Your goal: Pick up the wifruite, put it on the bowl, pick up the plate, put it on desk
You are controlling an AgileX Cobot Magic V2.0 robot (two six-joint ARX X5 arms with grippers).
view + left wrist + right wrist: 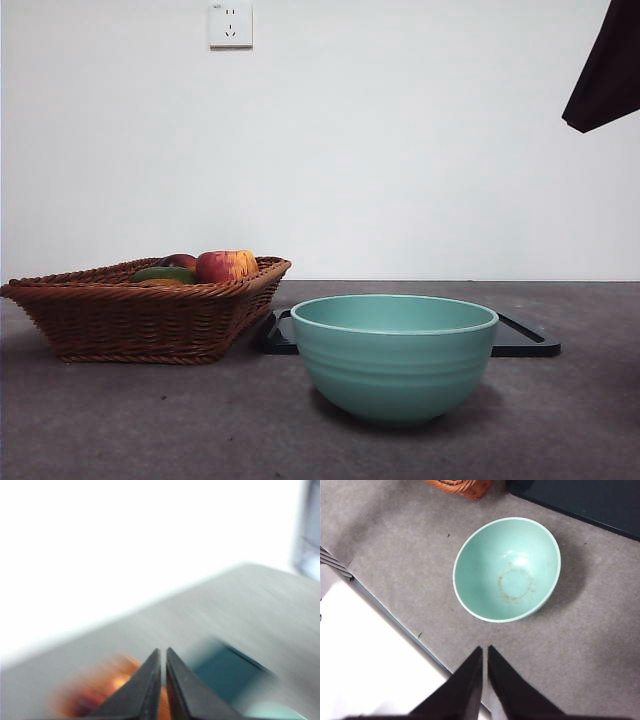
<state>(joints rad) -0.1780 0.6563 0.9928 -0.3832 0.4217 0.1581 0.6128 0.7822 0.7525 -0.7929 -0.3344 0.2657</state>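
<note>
You had both hands raised off the worktop (pixel 560 430) at this moment, so nothing was gripped. The right hand (pixel 484 652) hung above the bowl (pixel 507 569), its jaws nearly touching and empty, looking down into it at a slant. That vantage suits a drop into the bowl, though I judge the fruit had to be fetched first. The bowl sat empty, open side up, on the worktop in front of the black tray (pixel 525 340) and beside the basket (pixel 140 315), close enough that a carried fruit would need only a short trip.

The left hand (pixel 163 655) was likewise pinched narrow and held nothing; its picture was smeared with motion, showing only an orange-brown blur where the basket likely was and a teal patch.

The fruit was heaped in the basket: an apple (pixel 226 265), a green fruit (pixel 160 273), and a dull brownish one (pixel 179 261) behind them, which I take to be the wifruite, though it was mostly hidden. No plate could be made out apart from the tray. The dark tip (pixel 605 70) at the front view's upper corner was the right arm.
</note>
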